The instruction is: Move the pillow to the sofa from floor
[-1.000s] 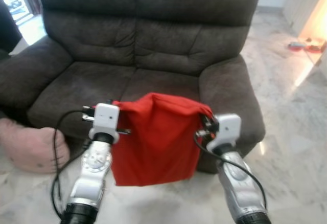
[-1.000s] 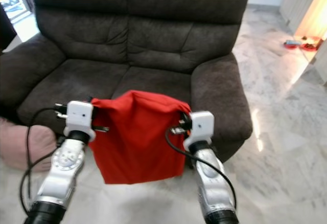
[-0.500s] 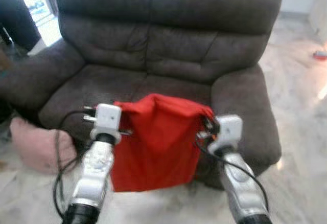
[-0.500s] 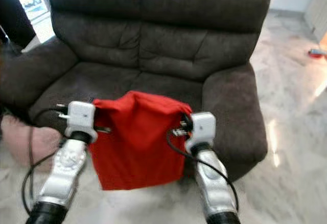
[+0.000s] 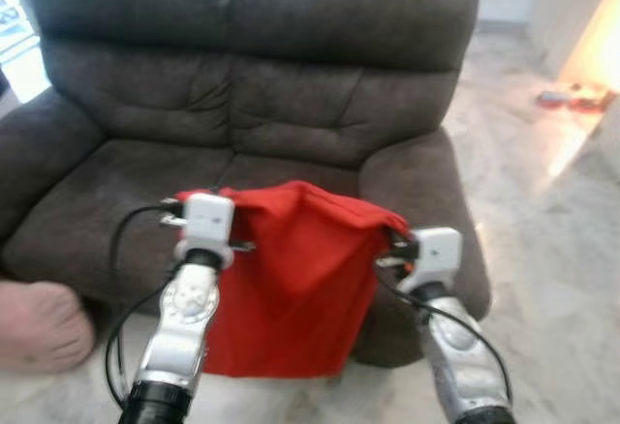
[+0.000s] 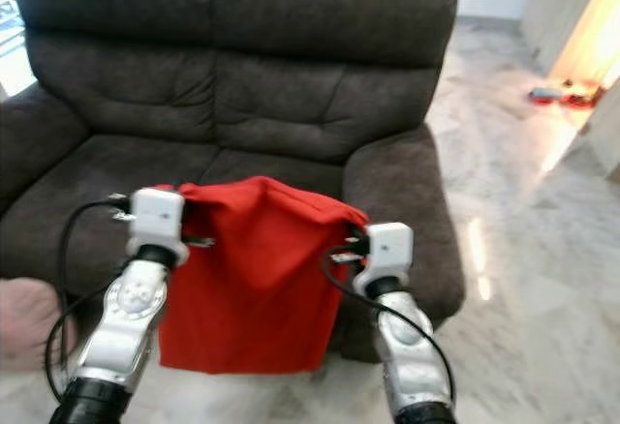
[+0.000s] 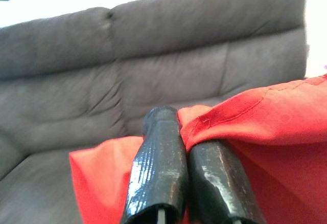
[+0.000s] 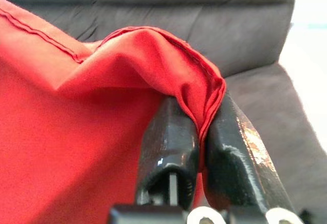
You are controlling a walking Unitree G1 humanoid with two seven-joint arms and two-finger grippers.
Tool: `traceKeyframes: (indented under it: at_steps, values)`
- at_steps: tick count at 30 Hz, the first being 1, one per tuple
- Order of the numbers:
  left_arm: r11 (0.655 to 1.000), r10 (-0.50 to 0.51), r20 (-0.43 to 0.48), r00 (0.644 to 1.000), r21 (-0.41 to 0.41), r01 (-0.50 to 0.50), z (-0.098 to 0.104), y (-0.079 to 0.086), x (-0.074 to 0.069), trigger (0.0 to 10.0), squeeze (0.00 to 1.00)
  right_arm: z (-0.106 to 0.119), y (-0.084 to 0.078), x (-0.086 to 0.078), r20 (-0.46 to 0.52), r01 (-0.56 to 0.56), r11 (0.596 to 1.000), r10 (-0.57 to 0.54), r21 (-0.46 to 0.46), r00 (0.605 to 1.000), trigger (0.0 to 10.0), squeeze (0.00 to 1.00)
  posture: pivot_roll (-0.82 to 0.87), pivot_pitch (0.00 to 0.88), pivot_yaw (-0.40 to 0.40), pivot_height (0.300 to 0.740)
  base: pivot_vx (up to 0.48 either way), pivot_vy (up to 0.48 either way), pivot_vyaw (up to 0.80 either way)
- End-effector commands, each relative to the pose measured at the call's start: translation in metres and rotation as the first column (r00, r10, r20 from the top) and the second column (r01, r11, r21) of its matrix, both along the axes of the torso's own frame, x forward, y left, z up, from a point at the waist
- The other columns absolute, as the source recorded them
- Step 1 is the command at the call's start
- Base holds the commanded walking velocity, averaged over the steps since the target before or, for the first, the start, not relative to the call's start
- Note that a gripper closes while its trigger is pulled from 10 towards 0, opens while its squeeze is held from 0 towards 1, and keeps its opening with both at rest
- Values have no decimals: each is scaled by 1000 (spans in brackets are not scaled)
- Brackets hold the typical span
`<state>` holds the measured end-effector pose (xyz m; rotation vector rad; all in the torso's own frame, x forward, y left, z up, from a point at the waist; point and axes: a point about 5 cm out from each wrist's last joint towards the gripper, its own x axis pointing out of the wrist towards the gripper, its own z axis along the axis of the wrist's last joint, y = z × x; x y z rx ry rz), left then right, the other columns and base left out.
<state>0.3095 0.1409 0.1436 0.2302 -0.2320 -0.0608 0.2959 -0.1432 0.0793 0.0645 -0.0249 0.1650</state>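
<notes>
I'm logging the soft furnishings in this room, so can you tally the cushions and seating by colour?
Red pillow, held at its top corners by the left hand and the right hand: 1
Pink cushion on the floor: 1
Dark brown sofa: 1
Total: 3

The hanging red fabric pillow [image 5: 291, 288] hides the middle of the dark grey upholstered sofa's [image 5: 291, 105] seat front. At eight o'clock, a pale pink cushion [image 5: 39, 327] is cut by the edge. Small red objects [image 5: 572, 98] at two o'clock are blurred.
</notes>
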Motion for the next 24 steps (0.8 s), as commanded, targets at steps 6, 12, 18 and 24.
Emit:
traceKeyframes:
  at_steps: [6, 12, 18, 24]
  values:
    - [1000, 10, 161, 987, 18, -13, 40, 9, 2, 10000, 0, 39, 9, 12, 174, -18, 1000, 14, 23, 985, 10000, 0, 143, 0, -30, 740, 305, 0, 0]
    - [999, -12, 283, 959, 45, 0, 79, 6, 2, 10000, 0, 72, 17, 17, 285, -62, 998, 62, -12, 956, 10000, 0, 145, 0, -32, 740, 306, 0, 0]
    - [999, 9, 426, 905, 44, -31, 131, 14, 1, 10000, 0, 118, 23, 20, 421, -98, 995, 101, -30, 901, 10000, 0, 149, 0, -37, 740, 306, 0, 0]
    - [998, 25, 492, 870, 31, -46, 160, 17, -6, 10000, 0, 157, 36, 13, 526, -168, 982, 185, -82, 830, 10000, 0, 149, 0, -46, 740, 303, 0, 0]
